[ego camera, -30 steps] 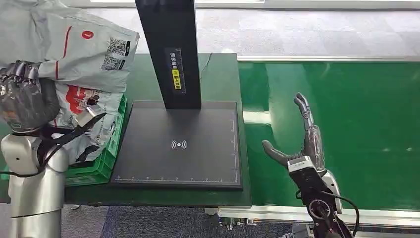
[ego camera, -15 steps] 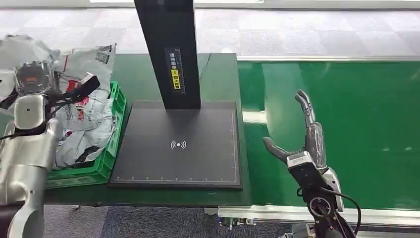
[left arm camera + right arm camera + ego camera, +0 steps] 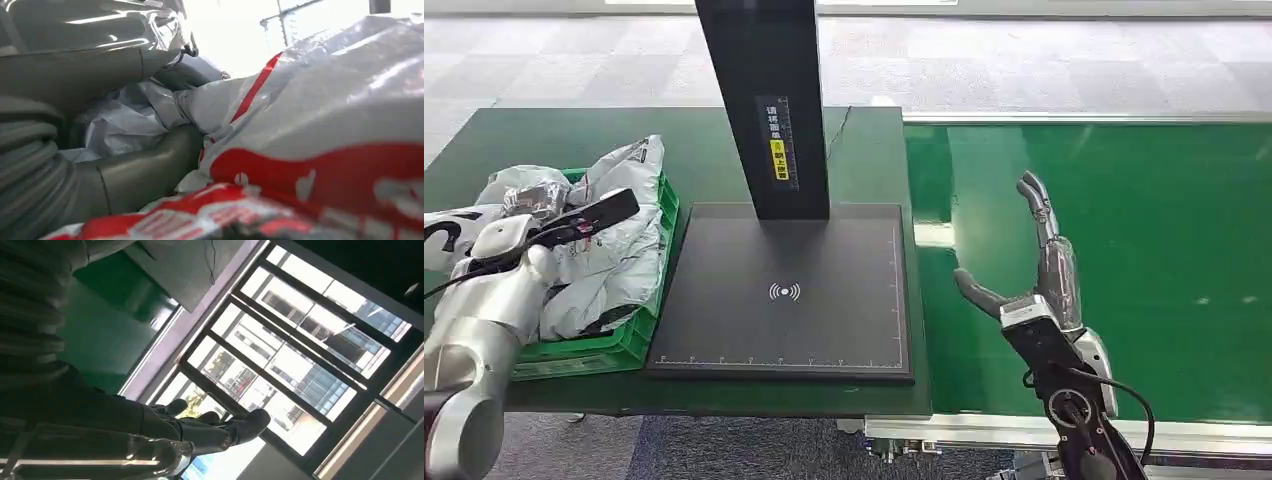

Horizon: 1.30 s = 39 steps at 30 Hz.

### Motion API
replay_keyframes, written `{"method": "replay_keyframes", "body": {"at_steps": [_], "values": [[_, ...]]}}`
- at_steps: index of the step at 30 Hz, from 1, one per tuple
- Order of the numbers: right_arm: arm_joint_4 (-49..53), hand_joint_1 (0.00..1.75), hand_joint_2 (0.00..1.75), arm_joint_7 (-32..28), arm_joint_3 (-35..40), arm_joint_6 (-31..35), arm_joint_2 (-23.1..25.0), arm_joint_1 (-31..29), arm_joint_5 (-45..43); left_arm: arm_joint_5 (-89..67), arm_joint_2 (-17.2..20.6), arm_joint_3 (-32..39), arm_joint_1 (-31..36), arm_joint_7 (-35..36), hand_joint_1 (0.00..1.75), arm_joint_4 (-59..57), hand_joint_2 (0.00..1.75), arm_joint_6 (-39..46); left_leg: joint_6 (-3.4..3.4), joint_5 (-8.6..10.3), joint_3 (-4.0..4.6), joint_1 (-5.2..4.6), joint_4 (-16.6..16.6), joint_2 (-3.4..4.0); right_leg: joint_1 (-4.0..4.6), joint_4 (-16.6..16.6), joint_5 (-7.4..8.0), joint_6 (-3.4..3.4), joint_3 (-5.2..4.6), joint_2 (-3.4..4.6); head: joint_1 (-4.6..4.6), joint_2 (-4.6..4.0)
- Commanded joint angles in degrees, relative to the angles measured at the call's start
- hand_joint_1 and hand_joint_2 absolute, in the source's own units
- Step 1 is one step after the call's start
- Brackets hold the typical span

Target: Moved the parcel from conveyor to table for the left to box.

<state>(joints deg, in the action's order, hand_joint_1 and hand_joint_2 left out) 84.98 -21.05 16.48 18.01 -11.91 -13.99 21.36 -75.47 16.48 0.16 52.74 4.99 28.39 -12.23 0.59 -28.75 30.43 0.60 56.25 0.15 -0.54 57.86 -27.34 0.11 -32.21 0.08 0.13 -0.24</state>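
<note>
Parcel (image 3: 614,255) in crate (image 3: 649,300); right hand (image 3: 1036,270) upright, fingers (image 3: 1036,200) extended.

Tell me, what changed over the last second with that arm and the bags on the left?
The left arm has carried the grey parcel down from above the green crate into it, onto the other bags. The left hand is down among them; whether it has let go is unclear. The right hand stayed open above the green conveyor, and the black scanner pad stayed bare.
</note>
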Motion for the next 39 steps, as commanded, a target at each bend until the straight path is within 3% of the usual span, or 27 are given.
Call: {"method": "replay_keyframes", "body": {"at_steps": [1,8,12,14,15,16,18,19,20,21,22,31,36,38,39], "values": [[-4.8,0.0,1.75,-0.5,1.0,-0.3,-0.2,-2.2,-1.1,5.4,-2.7,-9.5,0.3,-11.1,1.75,-6.1,1.75,-10.8,-0.03,0.08,-0.04,-0.03,-0.1,-0.16,-0.02,-0.1,0.04,0.01,0.08,-0.15,0.0,0.0],[-5.3,0.0,1.75,-0.9,1.8,-0.8,-0.1,-2.9,-1.3,11.5,-2.8,-15.3,-0.4,-18.4,1.75,-7.1,1.75,-22.8,-0.07,0.09,-0.11,-0.08,-0.1,-0.55,-0.09,-0.1,0.0,0.04,0.25,-0.51,0.0,0.02],[-5.9,0.0,1.75,-0.9,2.2,-0.9,-0.1,-3.4,-1.3,11.9,-3.3,-17.2,-1.4,-16.0,1.75,-8.6,1.75,-22.0,-0.09,0.15,-0.22,-0.15,-0.2,-0.56,-0.23,-0.2,0.04,0.07,0.38,-0.52,-0.02,0.02],[-5.2,0.0,1.75,-1.0,2.5,-0.9,-0.3,-3.2,-1.4,11.2,-3.9,-18.3,-1.4,-9.0,1.75,-10.5,1.75,-20.0,-0.13,0.18,-0.21,-0.21,-0.2,-0.74,-0.29,-0.2,0.02,0.1,0.42,-0.68,0.0,0.0],[-5.0,0.0,1.75,-1.0,2.5,-0.9,-0.3,-3.1,-1.4,11.3,-4.0,-18.3,-1.5,-8.6,1.75,-10.7,1.75,-19.5,-0.14,0.16,-0.22,-0.22,-0.2,-0.8,-0.31,-0.2,-0.02,0.11,0.45,-0.76,0.0,0.02],[-3.5,0.0,1.75,-0.7,1.9,-0.4,-0.5,-1.6,-1.6,6.0,-4.0,-22.2,-1.5,2.3,1.75,-10.9,1.75,-9.4,-0.16,0.24,-0.25,-0.24,-0.3,-0.77,-0.31,-0.3,0.06,0.12,0.48,-0.75,0.0,0.02],[-3.1,0.0,1.75,-0.7,1.8,-0.4,-0.6,-1.2,-1.5,5.8,-3.9,-22.2,-1.5,3.7,1.75,-11.4,1.75,-7.9,-0.15,0.14,-0.3,-0.34,-0.2,-0.85,-0.43,-0.1,-0.09,0.16,0.57,-0.82,0.0,0.02],[-2.9,0.0,1.75,-0.7,1.9,-0.5,-0.5,-1.3,-1.6,6.9,-3.2,-20.9,-1.9,5.3,0.35,-11.7,1.75,-5.8,-0.15,0.24,-0.3,-0.35,-0.3,-0.81,-0.43,-0.3,0.03,0.15,0.55,-0.79,-0.02,0.02],[-3.1,0.0,1.75,-0.7,2.1,-0.7,-0.4,-1.8,-1.7,7.0,-2.6,-20.8,-2.2,5.4,0.12,-11.8,1.75,-5.1,-0.15,0.17,-0.29,-0.34,-0.2,-0.71,-0.41,-0.2,-0.01,0.14,0.51,-0.71,0.02,0.02],[-3.5,0.0,1.75,-0.7,2.3,-0.7,-0.3,-2.2,-1.7,7.0,-2.1,-20.8,-2.3,4.9,0.12,-11.9,1.75,-4.9,-0.15,0.14,-0.27,-0.36,-0.1,-0.62,-0.42,-0.1,-0.02,0.14,0.46,-0.63,0.02,0.02],[-3.9,0.0,1.75,-0.7,2.6,-0.9,-0.3,-2.8,-1.8,6.8,-1.4,-20.9,-2.6,5.8,0.0,-11.6,1.75,-2.9,-0.14,0.22,-0.26,-0.38,-0.2,-0.49,-0.39,-0.2,0.1,0.11,0.41,-0.51,0.02,0.02],[-6.5,0.0,1.75,-0.6,4.1,-1.7,0.3,-5.5,-2.1,8.7,-0.3,-18.8,-4.2,5.9,0.0,-11.2,1.75,1.2,-0.11,0.2,-0.51,-0.35,-0.3,-0.33,-0.37,0.0,0.06,0.13,0.5,-0.28,0.0,0.02],[-3.8,0.0,1.75,-0.2,3.3,-1.5,-0.2,-3.1,-2.4,12.5,-2.8,-13.6,-3.7,9.0,0.0,-9.4,1.75,17.1,-0.12,0.23,-0.46,-0.3,-0.2,-0.3,-0.32,0.0,0.09,0.13,0.46,-0.26,-0.02,0.02],[-2.2,0.0,1.75,0.1,2.8,-1.5,-0.3,-1.7,-2.0,17.1,-3.7,-8.9,-4.8,5.8,0.0,-7.8,1.75,26.6,-0.12,0.18,-0.49,-0.3,-0.2,-0.45,-0.32,0.0,-0.02,0.13,0.52,-0.4,0.02,0.02],[-2.2,0.0,1.75,0.1,2.8,-1.4,-0.3,-1.5,-2.0,17.1,-3.8,-8.9,-4.8,5.8,0.0,-7.8,1.75,26.6,-0.12,0.26,-0.38,-0.26,-0.2,-0.41,-0.28,0.0,0.09,0.12,0.42,-0.37,-0.02,0.02]]}}
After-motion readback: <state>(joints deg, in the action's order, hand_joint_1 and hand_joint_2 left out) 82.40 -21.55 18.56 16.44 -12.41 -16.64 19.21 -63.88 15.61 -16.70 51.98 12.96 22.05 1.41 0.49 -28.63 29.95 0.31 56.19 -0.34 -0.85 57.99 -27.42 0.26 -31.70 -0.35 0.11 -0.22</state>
